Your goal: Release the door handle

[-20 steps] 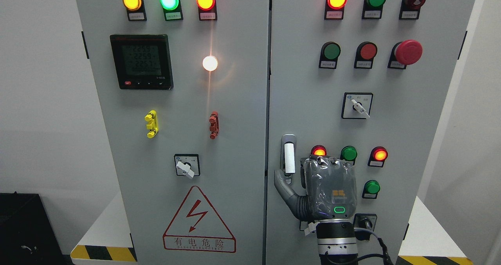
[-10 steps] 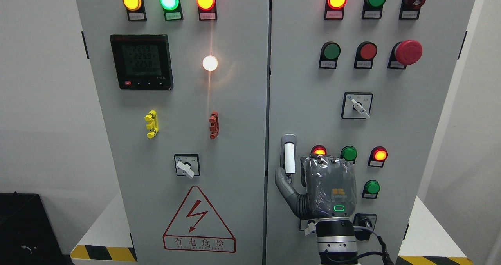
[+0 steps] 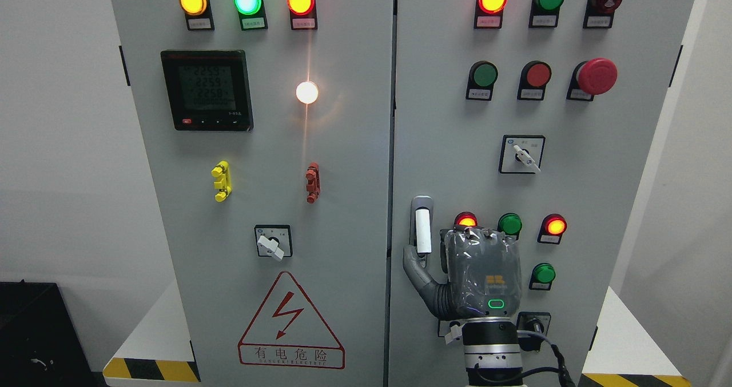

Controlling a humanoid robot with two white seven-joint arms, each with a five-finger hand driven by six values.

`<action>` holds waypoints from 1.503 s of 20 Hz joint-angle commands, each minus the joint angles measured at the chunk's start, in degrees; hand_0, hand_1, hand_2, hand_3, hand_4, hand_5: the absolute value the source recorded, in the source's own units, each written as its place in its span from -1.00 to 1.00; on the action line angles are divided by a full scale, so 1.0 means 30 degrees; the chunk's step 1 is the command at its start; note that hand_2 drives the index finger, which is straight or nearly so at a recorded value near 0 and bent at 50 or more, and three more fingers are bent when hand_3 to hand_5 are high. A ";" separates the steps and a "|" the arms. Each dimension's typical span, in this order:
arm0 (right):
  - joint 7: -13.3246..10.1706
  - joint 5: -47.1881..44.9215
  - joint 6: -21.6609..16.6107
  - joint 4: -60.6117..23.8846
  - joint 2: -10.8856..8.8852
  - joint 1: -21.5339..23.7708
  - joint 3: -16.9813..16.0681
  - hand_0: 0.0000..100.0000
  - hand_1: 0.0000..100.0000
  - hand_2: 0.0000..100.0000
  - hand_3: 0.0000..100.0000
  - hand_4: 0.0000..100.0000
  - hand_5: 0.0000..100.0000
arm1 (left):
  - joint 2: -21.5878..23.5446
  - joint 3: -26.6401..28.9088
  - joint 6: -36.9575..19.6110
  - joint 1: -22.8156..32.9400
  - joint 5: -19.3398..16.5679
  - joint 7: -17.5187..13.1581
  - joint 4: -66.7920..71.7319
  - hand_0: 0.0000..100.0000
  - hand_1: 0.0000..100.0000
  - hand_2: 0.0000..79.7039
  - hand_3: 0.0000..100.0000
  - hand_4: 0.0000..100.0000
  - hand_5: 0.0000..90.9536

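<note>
The door handle (image 3: 422,225), a white lever in a metal frame, stands upright at the left edge of the grey cabinet's right door (image 3: 452,147). My right hand (image 3: 457,261) comes up from the bottom edge and is seen from the back, wrapped in clear film, just right of and below the handle. Its thumb (image 3: 415,267) is spread to the left with the tip at the handle's lower end. The lever shows bare along its length, with nothing wrapped around it. The hand is closed. The other fingers are hidden behind the hand's back.
Lit lamps and push buttons (image 3: 509,224) sit right by the hand, with a rotary switch (image 3: 521,154) and a red mushroom stop button (image 3: 596,76) above. The left door (image 3: 343,147) carries a meter (image 3: 206,90), a selector switch (image 3: 273,241) and a warning triangle (image 3: 290,321).
My right hand has shifted very slightly to the right, and its thumb tip has edged closer under the handle. The handle and doors have not moved.
</note>
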 commanded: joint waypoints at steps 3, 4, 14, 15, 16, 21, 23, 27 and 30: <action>0.0010 0.0012 0.0063 0.0026 -0.0010 0.0022 -0.0018 -0.02 -0.33 1.00 1.00 1.00 1.00 | 0.0000 0.0000 0.0011 0.0323 -0.0003 0.0006 0.0000 -0.76 0.11 -1.00 -1.00 -1.00 -1.00; 0.0010 -0.0017 0.0063 0.0026 0.0019 0.0051 -0.0018 -0.01 -0.32 1.00 1.00 1.00 1.00 | 0.0000 0.0000 0.0011 0.0323 -0.0003 0.0006 0.0000 -0.76 0.11 -1.00 -1.00 -1.00 -1.00; -0.0049 0.0012 0.0063 -0.0120 0.0078 0.0140 -0.0018 0.07 -0.30 1.00 1.00 1.00 1.00 | 0.0000 0.0000 0.0011 0.0323 -0.0003 0.0006 0.0000 -0.76 0.11 -1.00 -1.00 -1.00 -1.00; -0.0049 0.0012 0.0063 -0.0120 0.0107 0.0140 -0.0018 0.07 -0.30 1.00 1.00 1.00 1.00 | 0.0000 0.0000 0.0011 0.0323 -0.0003 0.0006 0.0000 -0.76 0.11 -1.00 -1.00 -1.00 -1.00; -0.0049 0.0012 0.0063 -0.0120 0.0107 0.0140 -0.0018 0.07 -0.29 1.00 1.00 1.00 1.00 | 0.0000 0.0000 0.0011 0.0323 -0.0003 0.0006 0.0000 -0.76 0.11 -1.00 -1.00 -1.00 -1.00; -0.0049 0.0012 0.0383 -0.0150 0.0107 0.0140 -0.0018 0.07 -0.29 1.00 1.00 1.00 1.00 | 0.0000 0.0000 0.0011 0.0323 -0.0003 0.0006 0.0000 -0.76 0.11 -1.00 -1.00 -1.00 -1.00; -0.0078 -0.0017 0.0385 -0.0150 0.0107 0.0140 -0.0018 0.07 -0.27 1.00 1.00 1.00 1.00 | 0.0000 0.0000 0.0011 0.0323 -0.0003 0.0006 0.0000 -0.76 0.11 -1.00 -1.00 -1.00 -1.00; -0.0078 -0.0017 0.0386 -0.0150 0.0107 0.0169 -0.0018 0.06 -0.24 1.00 1.00 1.00 1.00 | 0.0000 0.0000 0.0011 0.0323 0.0026 0.0006 0.0000 -0.76 0.11 -1.00 -1.00 -1.00 -1.00; -0.0108 -0.0017 0.0414 -0.0150 0.0107 0.0169 -0.0018 0.06 -0.23 1.00 1.00 1.00 1.00 | 0.0000 0.0000 0.0011 0.0323 -0.0003 0.0006 0.0000 -0.76 0.11 -1.00 -1.00 -1.00 -1.00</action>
